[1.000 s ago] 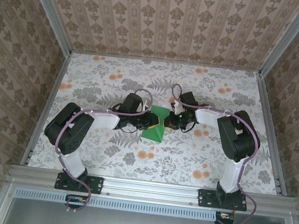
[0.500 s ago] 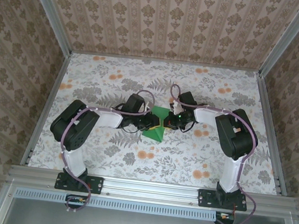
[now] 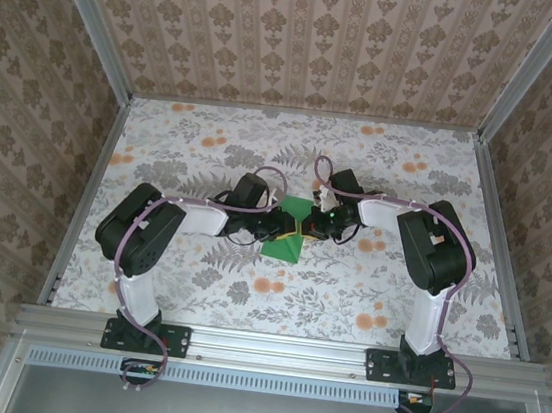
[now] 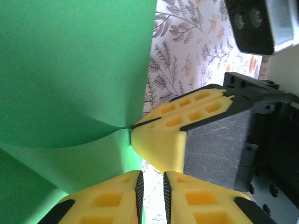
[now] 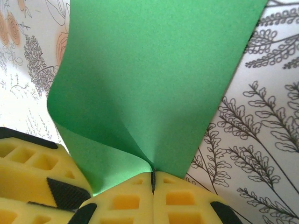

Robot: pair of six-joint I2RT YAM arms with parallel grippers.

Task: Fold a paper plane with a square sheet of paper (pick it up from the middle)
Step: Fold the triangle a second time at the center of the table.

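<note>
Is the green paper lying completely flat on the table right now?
No, the green paper buckles up into a pucker pinched between the right gripper's closed yellow fingers, as the right wrist view shows.

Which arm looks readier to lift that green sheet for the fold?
Right, probably. The right gripper is shut on the square sheet of paper, which buckles at its pinch. The left gripper sits at the sheet's edge, jaws slightly apart, apparently gripping nothing.
</note>
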